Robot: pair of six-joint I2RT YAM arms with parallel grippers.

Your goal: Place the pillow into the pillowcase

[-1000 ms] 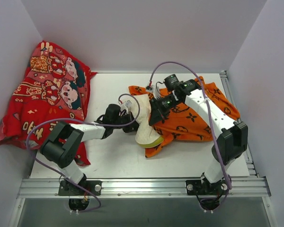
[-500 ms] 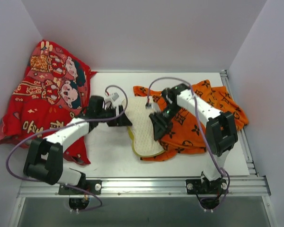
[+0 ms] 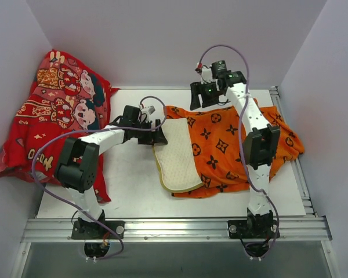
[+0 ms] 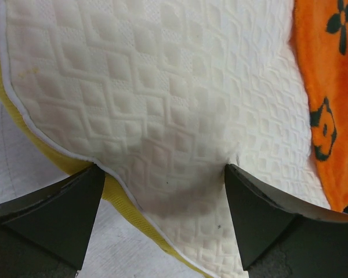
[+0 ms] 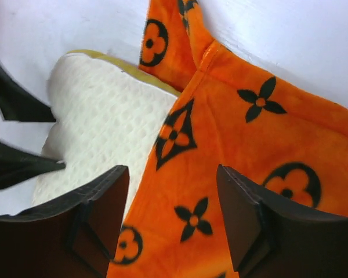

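Observation:
The cream-white pillow (image 3: 175,163) lies flat mid-table, its yellow side band facing left. Its right part is covered by the orange monogram pillowcase (image 3: 232,142), which spreads out to the right. My left gripper (image 3: 158,135) is open at the pillow's far-left corner. In the left wrist view the pillow (image 4: 162,87) fills the space between the spread fingers (image 4: 52,214), which do not pinch it. My right gripper (image 3: 200,95) hangs open above the pillowcase's far edge. Its wrist view looks down on the pillowcase (image 5: 249,150) and the pillow (image 5: 98,121), nothing between the fingers (image 5: 252,223).
A red cloth with cartoon figures (image 3: 58,121) is heaped against the left wall. White walls close in the back and both sides. A metal rail (image 3: 174,229) runs along the near edge, another down the right side.
Both grippers went from shut to open. The left let go of the pillow; the right let go of the pillowcase and moved toward the back wall. Pillow and case now lie flat.

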